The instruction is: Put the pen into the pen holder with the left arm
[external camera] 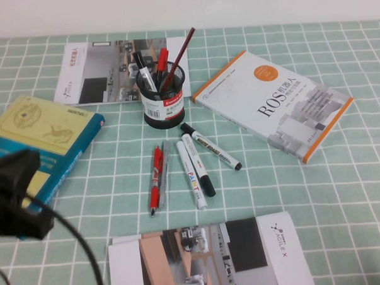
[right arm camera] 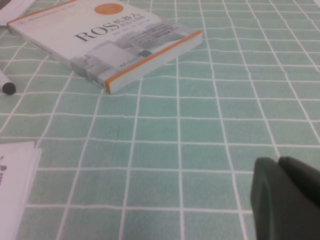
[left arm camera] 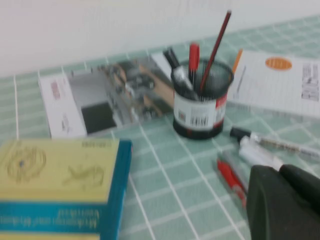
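The pen (external camera: 212, 149), white with black cap, black tail and black lettering, lies slanted on the cloth just right of and in front of the pen holder (external camera: 163, 102). The holder is a black mesh cup with a red-and-white label and has several pens standing in it. The left arm (external camera: 15, 188) hangs at the lower left, well away from both. In the left wrist view my left gripper (left arm camera: 280, 172) looks shut and empty, with the pen (left arm camera: 287, 146) and holder (left arm camera: 200, 102) beyond it. My right gripper (right arm camera: 277, 164) looks shut and empty over bare cloth.
A red pen (external camera: 156, 178), a grey pen (external camera: 166, 164), a PAINT marker (external camera: 192, 175) and another white marker (external camera: 199, 165) lie beside the pen. A ROS book (external camera: 273, 101) is at the right, a yellow-teal book (external camera: 41, 139) at the left, and booklets at the back (external camera: 111, 70) and front (external camera: 208, 258).
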Robot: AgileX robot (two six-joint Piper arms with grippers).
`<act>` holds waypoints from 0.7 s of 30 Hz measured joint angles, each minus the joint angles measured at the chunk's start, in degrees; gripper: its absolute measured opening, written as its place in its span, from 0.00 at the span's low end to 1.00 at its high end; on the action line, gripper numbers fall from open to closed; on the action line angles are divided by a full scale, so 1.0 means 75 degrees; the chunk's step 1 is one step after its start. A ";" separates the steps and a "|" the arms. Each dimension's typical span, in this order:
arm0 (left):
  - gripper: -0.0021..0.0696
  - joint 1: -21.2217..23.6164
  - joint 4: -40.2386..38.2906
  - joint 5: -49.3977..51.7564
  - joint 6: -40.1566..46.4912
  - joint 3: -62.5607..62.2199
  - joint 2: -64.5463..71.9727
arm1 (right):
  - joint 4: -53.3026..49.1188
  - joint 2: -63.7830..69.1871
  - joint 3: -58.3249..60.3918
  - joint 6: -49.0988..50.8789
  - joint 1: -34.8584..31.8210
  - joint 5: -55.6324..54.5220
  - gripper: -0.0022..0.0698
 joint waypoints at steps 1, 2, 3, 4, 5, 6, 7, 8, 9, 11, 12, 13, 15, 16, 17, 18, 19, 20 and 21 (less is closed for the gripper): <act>0.03 0.0000 0.0005 0.0094 -0.0061 0.0102 -0.0111 | 0.0000 0.0000 0.0000 0.0000 0.0000 0.0000 0.00; 0.03 0.0000 0.0005 0.0141 -0.0093 0.0188 -0.0195 | 0.0000 0.0000 0.0000 0.0000 0.0000 0.0000 0.00; 0.03 0.0000 0.0020 0.0156 -0.0135 0.0274 -0.0292 | 0.0000 0.0000 0.0000 0.0000 0.0000 0.0000 0.00; 0.03 0.0000 0.0037 0.0140 -0.0170 0.0363 -0.0391 | 0.0000 0.0000 0.0000 0.0000 0.0000 0.0000 0.00; 0.03 0.0000 0.0039 0.0085 -0.0174 0.0469 -0.0504 | 0.0000 0.0000 0.0000 0.0000 0.0000 0.0000 0.00; 0.03 0.0000 0.0052 -0.0001 -0.0210 0.0568 -0.0635 | 0.0000 0.0000 0.0000 0.0000 0.0000 0.0000 0.00; 0.03 0.0000 0.0052 -0.0108 -0.0254 0.0709 -0.0787 | 0.0000 0.0000 0.0000 0.0000 0.0000 0.0000 0.00; 0.03 0.0000 0.0052 -0.0245 -0.0267 0.0871 -0.0962 | 0.0000 0.0000 0.0000 0.0000 0.0000 0.0000 0.00; 0.03 0.0000 0.0056 -0.0369 -0.0312 0.1019 -0.1117 | 0.0000 0.0000 0.0000 0.0000 0.0000 0.0000 0.00; 0.03 0.0090 0.0027 -0.0711 -0.0284 0.1436 -0.1580 | 0.0000 0.0000 0.0000 0.0000 0.0000 0.0000 0.00; 0.03 0.0208 -0.0065 -0.0825 -0.0223 0.1651 -0.1792 | 0.0000 0.0000 0.0000 0.0000 0.0000 0.0000 0.00; 0.03 0.0380 -0.0237 -0.0920 -0.0126 0.1866 -0.2074 | 0.0000 0.0000 0.0000 0.0000 0.0000 0.0000 0.00; 0.03 0.0759 -0.0558 -0.0993 0.0052 0.2231 -0.2622 | 0.0000 0.0000 0.0000 0.0000 0.0000 0.0000 0.00; 0.03 0.0966 -0.0643 -0.1048 0.0105 0.2422 -0.2936 | 0.0000 0.0000 0.0000 0.0000 0.0000 0.0000 0.00; 0.03 0.1154 -0.0695 -0.1048 0.0162 0.2601 -0.3250 | 0.0000 0.0000 0.0000 0.0000 0.0000 0.0000 0.00; 0.03 0.1285 -0.0711 -0.1048 0.0179 0.2733 -0.3561 | 0.0000 0.0000 0.0000 0.0000 0.0000 0.0000 0.00; 0.03 0.1411 -0.0746 -0.1048 0.0199 0.2885 -0.3859 | 0.0000 0.0000 0.0000 0.0000 0.0000 0.0000 0.00; 0.03 0.1508 -0.0759 -0.1048 0.0217 0.3037 -0.4146 | 0.0000 0.0000 0.0000 0.0000 0.0000 0.0000 0.00; 0.03 0.1587 -0.0777 -0.1048 0.0217 0.3192 -0.4363 | 0.0000 0.0000 0.0000 0.0000 0.0000 0.0000 0.00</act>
